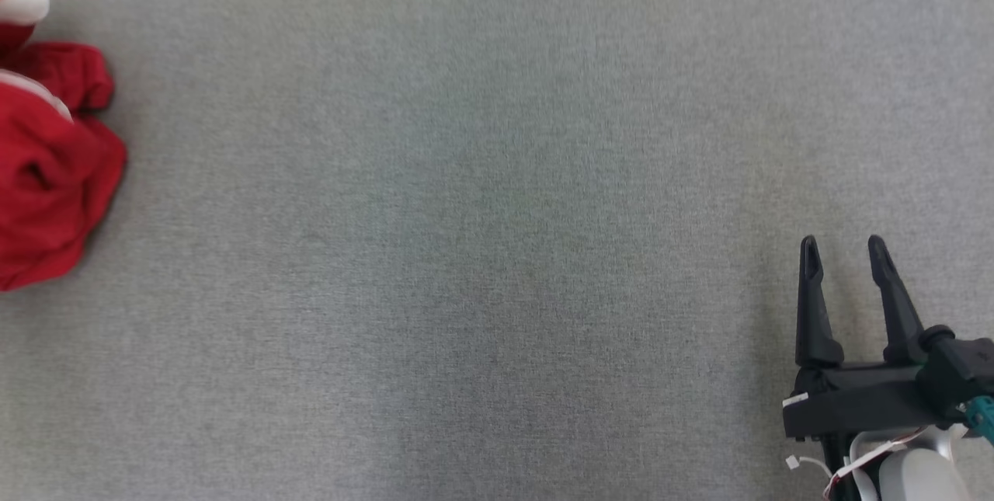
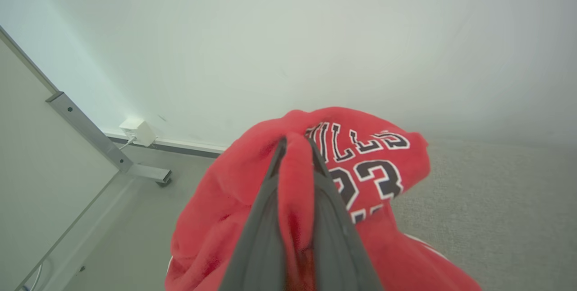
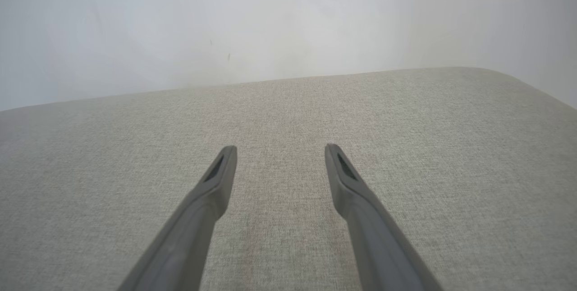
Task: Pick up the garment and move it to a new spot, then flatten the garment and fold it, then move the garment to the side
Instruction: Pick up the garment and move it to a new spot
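— Where's the red jersey (image 1: pixel 54 175)?
— Bunched at the far left edge of the grey cloth-covered table (image 1: pixel 497 252), partly cropped in the head view.
— Held?
— Yes, the left end effector (image 2: pixel 296 143) is pinched tight on a fold. It may be lifted clear, but that's hard to tell. The right end effector (image 1: pixel 842 245) gapes wide and empty at the lower right.

The red jersey (image 1: pixel 54 175) runs off the head view's left edge. A fold pinched in the left hand (image 2: pixel 296 144) hides the start of its lettering (image 2: pixel 343 147).
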Motion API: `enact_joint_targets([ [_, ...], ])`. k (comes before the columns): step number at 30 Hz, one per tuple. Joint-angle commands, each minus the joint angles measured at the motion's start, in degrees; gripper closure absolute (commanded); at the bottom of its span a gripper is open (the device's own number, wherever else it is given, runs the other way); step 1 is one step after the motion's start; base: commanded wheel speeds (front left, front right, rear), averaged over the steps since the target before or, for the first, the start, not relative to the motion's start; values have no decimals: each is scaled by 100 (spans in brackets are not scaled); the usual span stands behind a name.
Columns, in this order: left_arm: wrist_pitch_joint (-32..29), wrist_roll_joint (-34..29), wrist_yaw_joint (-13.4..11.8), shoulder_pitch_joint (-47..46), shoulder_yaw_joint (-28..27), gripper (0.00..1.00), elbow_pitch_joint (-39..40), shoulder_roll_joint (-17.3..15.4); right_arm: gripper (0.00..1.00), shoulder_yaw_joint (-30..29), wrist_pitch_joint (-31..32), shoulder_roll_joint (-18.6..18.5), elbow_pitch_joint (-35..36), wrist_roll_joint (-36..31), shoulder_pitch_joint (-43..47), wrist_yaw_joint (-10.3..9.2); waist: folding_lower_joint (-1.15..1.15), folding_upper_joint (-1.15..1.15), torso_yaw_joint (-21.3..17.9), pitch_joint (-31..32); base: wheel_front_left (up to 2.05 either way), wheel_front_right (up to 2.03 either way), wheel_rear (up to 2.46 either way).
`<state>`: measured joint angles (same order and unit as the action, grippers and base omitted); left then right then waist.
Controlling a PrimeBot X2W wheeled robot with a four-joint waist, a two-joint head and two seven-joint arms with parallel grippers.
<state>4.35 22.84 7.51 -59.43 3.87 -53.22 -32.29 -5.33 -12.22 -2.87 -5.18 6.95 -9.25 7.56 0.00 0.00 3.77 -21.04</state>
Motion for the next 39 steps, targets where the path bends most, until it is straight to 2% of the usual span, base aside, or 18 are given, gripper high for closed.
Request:
enact_joint_targets([
  [1, 83, -110, -18, -144, 65, 100, 132, -1, 0, 10, -55, -4, -76, 70, 78, -14, 0, 0, 75, 282, 0, 0, 0],
  [9, -77, -297, -19, -683, 489, 100, 1232, 178, 0, 89, -223, -3, -468, 366, 211, -14, 0, 0, -77, 769, 0, 0, 0],
  [18, -788, -136, -14, -1110, 1064, 100, 2758, 629, 0, 218, -298, -4, -803, 667, 289, -14, 0, 0, -744, 1094, 0, 0, 0],
  [19, -788, -136, -14, -1110, 1064, 100, 2758, 629, 0, 218, -298, -4, -803, 667, 289, -14, 0, 0, -744, 1094, 0, 0, 0],
  [25, -1101, -6, -13, -1398, 1509, 100, 3221, 1122, 0, 234, -292, -2, -806, 818, 349, -14, 0, 0, -1322, 1192, 0, 0, 0],
  [32, -1142, 174, -13, -1496, 1962, 100, 3178, 1714, 0, 331, -293, -2, -816, 927, 403, -14, 0, 0, -1813, 1158, 0, 0, 0],
  [39, -1000, 314, -83, -773, 2217, 100, 3299, 2004, 0, 312, -294, -2, -755, 951, 447, -14, 0, 0, -1934, 1097, 0, 0, 0],
])
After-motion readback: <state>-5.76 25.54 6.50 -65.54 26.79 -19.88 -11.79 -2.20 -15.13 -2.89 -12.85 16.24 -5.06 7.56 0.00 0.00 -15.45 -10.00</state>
